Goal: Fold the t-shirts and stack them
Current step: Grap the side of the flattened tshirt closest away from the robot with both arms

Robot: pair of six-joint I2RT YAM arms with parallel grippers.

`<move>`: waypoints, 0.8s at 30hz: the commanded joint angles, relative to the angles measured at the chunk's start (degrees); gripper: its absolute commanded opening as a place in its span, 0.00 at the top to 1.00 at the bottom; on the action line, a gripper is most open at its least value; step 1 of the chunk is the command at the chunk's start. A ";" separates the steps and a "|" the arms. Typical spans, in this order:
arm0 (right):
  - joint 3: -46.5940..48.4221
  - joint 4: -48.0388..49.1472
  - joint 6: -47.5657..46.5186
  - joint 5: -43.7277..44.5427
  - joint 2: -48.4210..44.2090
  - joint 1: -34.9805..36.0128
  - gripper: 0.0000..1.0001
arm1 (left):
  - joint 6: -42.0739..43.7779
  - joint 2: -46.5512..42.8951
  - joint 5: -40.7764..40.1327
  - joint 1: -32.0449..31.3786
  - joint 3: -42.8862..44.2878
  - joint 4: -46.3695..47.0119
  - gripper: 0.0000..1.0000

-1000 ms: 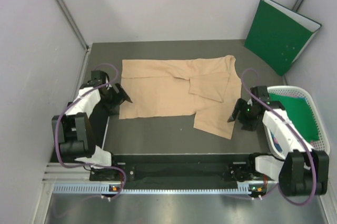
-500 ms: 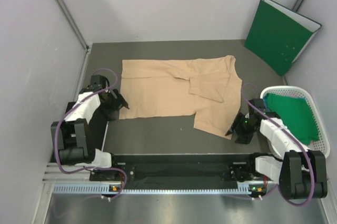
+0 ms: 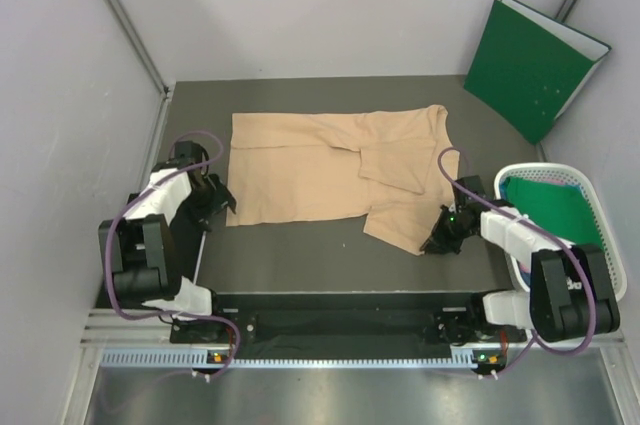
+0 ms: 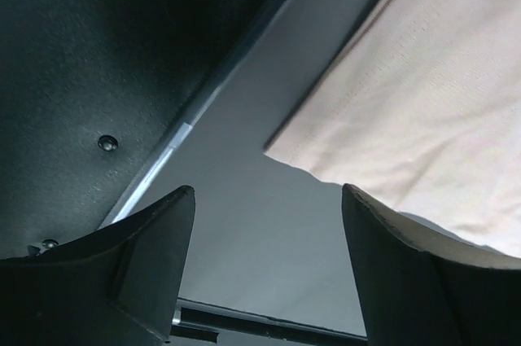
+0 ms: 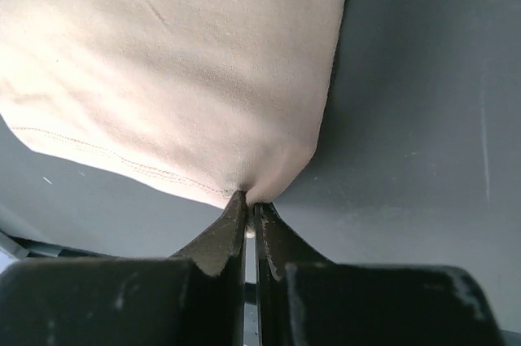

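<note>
A pale peach-beige t-shirt (image 3: 330,170) lies partly folded on the dark table. My right gripper (image 3: 437,242) is shut on its near right corner; in the right wrist view the cloth (image 5: 179,69) bunches where the gripper (image 5: 249,201) pinches its hem. My left gripper (image 3: 222,207) sits at the shirt's near left corner, jaws apart. The left wrist view shows that gripper (image 4: 269,195) open over bare table, with the shirt corner (image 4: 407,118) just beyond its right fingertip. A dark green shirt (image 3: 560,217) lies in the white basket (image 3: 538,173).
A stiff dark green folder (image 3: 530,65) leans against the back right wall. The basket stands at the right edge beside my right arm. Grey walls close the table in on the left, back and right. A black rail (image 3: 340,325) runs along the near edge.
My right gripper moved left and nearer to the shirt's near right corner and shut on it. My left gripper shifted slightly nearer along the shirt's left edge and narrowed a little.
</note>
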 commanded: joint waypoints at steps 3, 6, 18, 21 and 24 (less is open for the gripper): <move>3.23 1.45 1.10 4.63 -2.02 1.44 1.00 | 0.40 5.15 -2.08 0.31 2.98 -0.36 0.27; 4.46 0.49 1.10 4.81 -2.63 1.53 1.00 | 0.31 7.44 0.74 0.31 2.63 2.18 0.32; 9.12 -4.96 -0.22 7.09 -5.09 1.53 1.00 | 0.83 15.27 3.64 0.13 3.07 5.97 1.00; 10.79 -7.33 -0.83 7.71 -5.89 1.53 1.00 | 1.27 13.79 3.64 0.22 3.42 5.01 1.00; 13.24 -9.18 -1.97 8.06 -7.03 1.53 1.00 | 1.97 10.63 3.90 0.31 4.91 2.38 1.00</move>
